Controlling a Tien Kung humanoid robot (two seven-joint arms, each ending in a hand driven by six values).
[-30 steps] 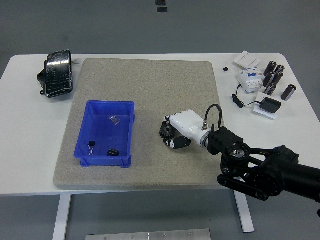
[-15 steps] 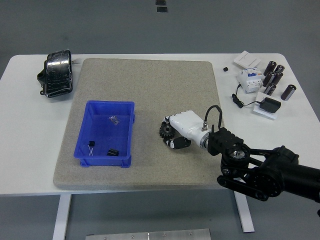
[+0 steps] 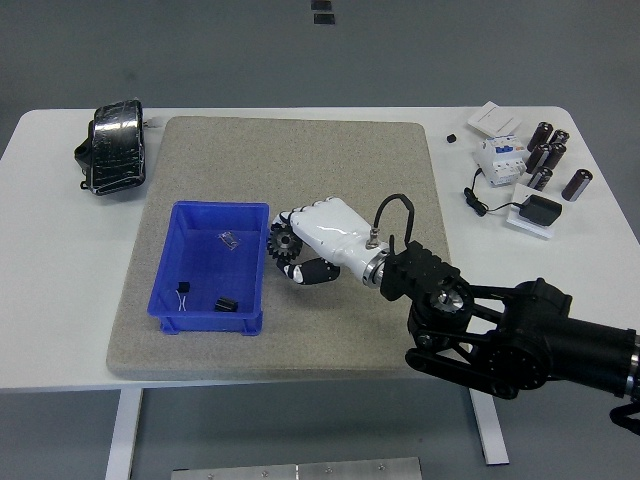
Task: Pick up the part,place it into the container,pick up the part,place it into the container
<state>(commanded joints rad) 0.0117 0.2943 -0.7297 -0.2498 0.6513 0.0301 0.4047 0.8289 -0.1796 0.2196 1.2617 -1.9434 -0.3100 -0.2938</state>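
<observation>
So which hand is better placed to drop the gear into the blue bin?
The right hand. Its fingers already grip the black toothed gear, right beside the blue plastic bin's right wall. The left hand is out of view.

A robotics lab or workshop: a white table (image 3: pixel 40 330) on grey flooring carries a circuit breaker (image 3: pixel 497 158), capacitors (image 3: pixel 548 152), and a power adapter (image 3: pixel 541 211).

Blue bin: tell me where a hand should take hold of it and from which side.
Grip the blue bin by its raised near rim, coming from the table's near edge. The right hand, shut on the black gear, crowds the bin's right wall, and small parts lie inside. The straight, open-topped rim probably lets fingers hook over it.
</observation>
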